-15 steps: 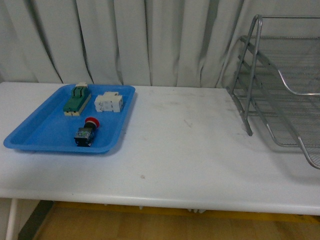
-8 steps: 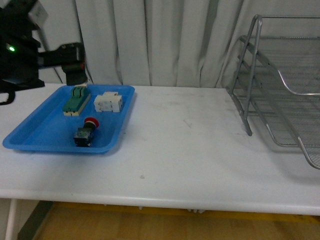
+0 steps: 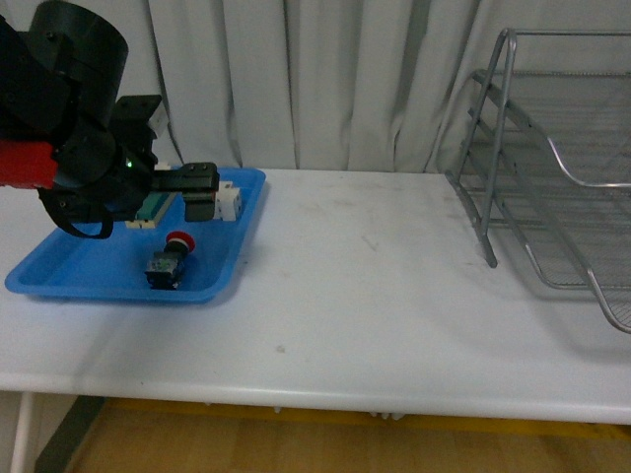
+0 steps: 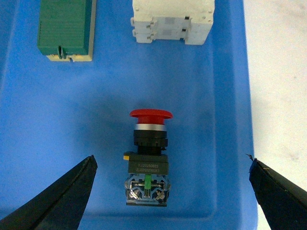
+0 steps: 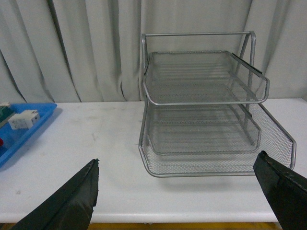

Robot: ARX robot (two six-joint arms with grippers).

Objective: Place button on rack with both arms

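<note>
The button [image 3: 170, 260], red cap on a dark body, lies on its side in the blue tray [image 3: 89, 271]. In the left wrist view the button [image 4: 148, 158] lies between my open fingers, cap pointing away. My left gripper [image 3: 200, 189] hangs open above the tray, over the button. The silver wire rack [image 3: 557, 168] stands at the table's right. In the right wrist view the rack [image 5: 206, 110] is ahead of my open right gripper [image 5: 175, 196], which is empty. The right arm is not in the front view.
A green block [image 4: 66, 28] and a white blocky part [image 4: 172, 21] lie in the tray beyond the button. The white table [image 3: 365, 286] runs between tray and rack. Grey curtains hang behind.
My left arm has come in from the left and moved right over the tray, now above the button. The button and rack have not moved.
</note>
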